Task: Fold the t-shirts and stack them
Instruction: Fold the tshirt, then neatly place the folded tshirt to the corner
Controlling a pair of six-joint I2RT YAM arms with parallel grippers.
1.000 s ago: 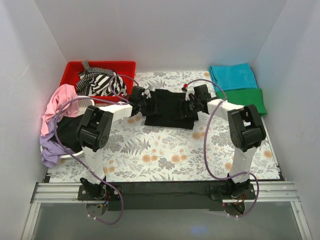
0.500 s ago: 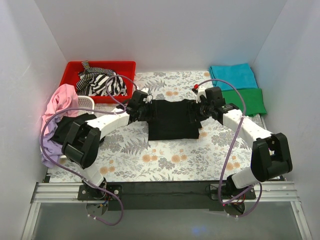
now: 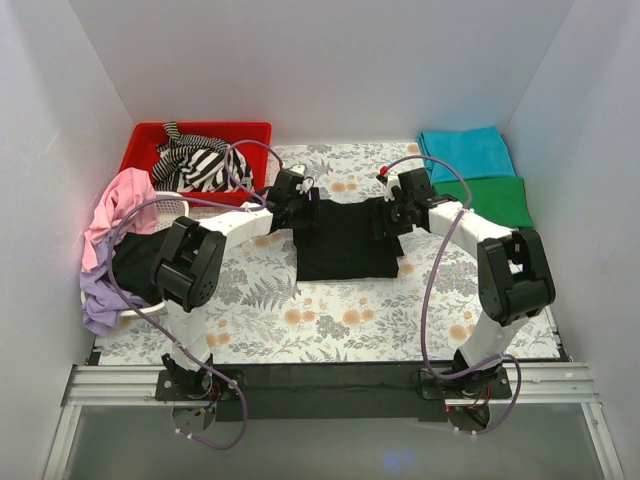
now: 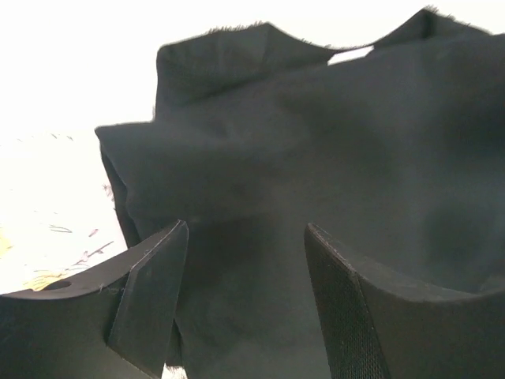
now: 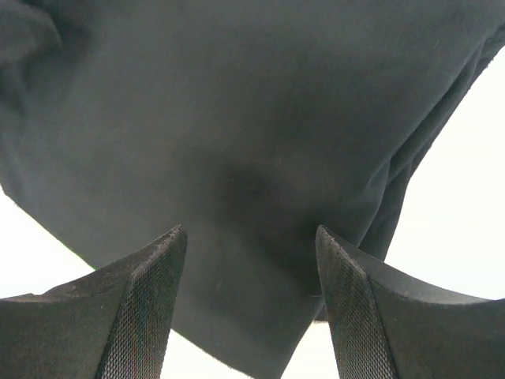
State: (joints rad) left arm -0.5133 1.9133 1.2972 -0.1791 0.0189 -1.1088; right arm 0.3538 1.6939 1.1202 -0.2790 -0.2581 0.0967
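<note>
The black t-shirt (image 3: 345, 245) lies flat in the middle of the table (image 3: 330, 320), not yet a neat block. The left gripper (image 3: 300, 208) is at its far left corner and the right gripper (image 3: 390, 215) is at its far right corner. Both wrist views show the fingers spread wide with the dark cloth just in front of the gap, so neither one is holding anything. It looks like this shirt is partway through being folded. Next, both should probably pinch the far corners together and pull them to the near edge, keeping level so that the cloth does not bunch. Then it can join the teal t-shirt (image 3: 465, 152) and the green t-shirt (image 3: 495, 200), which lie folded at the far right.
</note>
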